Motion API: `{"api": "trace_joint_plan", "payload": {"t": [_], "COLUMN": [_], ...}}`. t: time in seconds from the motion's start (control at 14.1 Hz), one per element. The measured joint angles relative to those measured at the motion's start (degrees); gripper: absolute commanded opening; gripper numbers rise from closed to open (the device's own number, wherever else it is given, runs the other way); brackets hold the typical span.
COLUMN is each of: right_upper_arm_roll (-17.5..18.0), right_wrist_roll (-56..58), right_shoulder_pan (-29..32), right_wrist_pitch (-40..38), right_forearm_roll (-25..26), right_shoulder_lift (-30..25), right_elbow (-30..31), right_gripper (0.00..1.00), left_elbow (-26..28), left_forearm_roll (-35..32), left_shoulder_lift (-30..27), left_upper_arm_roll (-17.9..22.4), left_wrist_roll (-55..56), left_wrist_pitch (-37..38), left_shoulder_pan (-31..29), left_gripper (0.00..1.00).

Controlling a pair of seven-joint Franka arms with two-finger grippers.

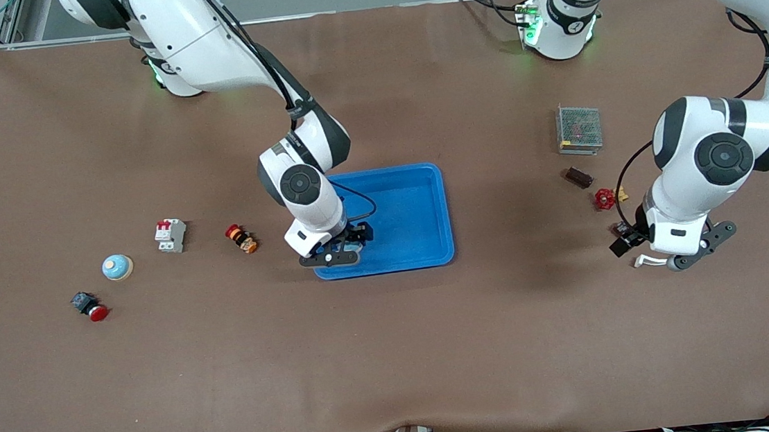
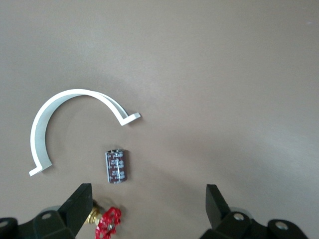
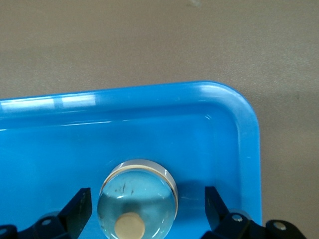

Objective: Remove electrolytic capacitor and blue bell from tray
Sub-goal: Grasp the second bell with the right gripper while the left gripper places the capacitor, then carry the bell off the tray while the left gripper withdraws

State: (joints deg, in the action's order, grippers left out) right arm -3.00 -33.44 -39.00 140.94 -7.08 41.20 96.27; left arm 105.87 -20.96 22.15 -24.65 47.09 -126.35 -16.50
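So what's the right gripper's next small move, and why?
Probably lower and close. The right gripper hangs open in a corner of the tray, fingers either side of the blue bell, which still sits inside. The capacitor already lies on the table below the open left gripper.

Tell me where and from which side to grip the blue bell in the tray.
Grip the blue bell across its round base rim, coming straight down. It sits upright, dome up, in the tray corner, and the right pincer, open, already straddles it.
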Motion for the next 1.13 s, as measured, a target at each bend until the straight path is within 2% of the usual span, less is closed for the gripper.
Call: {"api": "trace_joint_plan", "payload": {"t": [0.42,0.78,1.13], "right_upper_arm_roll": [0.01,0.01,-0.06], "right_wrist_roll": [0.00,0.00,0.00], "right_shoulder_pan": [-0.60,-1.22,-1.24], "right_wrist_pitch": [0.00,0.63,0.67], "right_forearm_roll": [0.35,0.36,0.36], "right_shoulder_lift": [0.27,1.21,1.25], "right_elbow": [-0.04,-0.44,-0.58], "right_gripper": [1.00,0.99,0.57], "left_elbow": [-3.80,-9.19,-12.68], "left_forearm_roll": [0.00,0.00,0.00], "left_shoulder_lift": [-0.54,-0.96,-1.06], "left_upper_arm_roll": [-0.70,-1.00,-2.16], "left_wrist_roll": [-8.61,-16.05,-17.93], "left_wrist_pitch": [1.71,7.84,11.46], "left_shoulder_pan": [-0.16,-0.12,-0.07], "left_gripper": [1.00,1.00,1.00]}}
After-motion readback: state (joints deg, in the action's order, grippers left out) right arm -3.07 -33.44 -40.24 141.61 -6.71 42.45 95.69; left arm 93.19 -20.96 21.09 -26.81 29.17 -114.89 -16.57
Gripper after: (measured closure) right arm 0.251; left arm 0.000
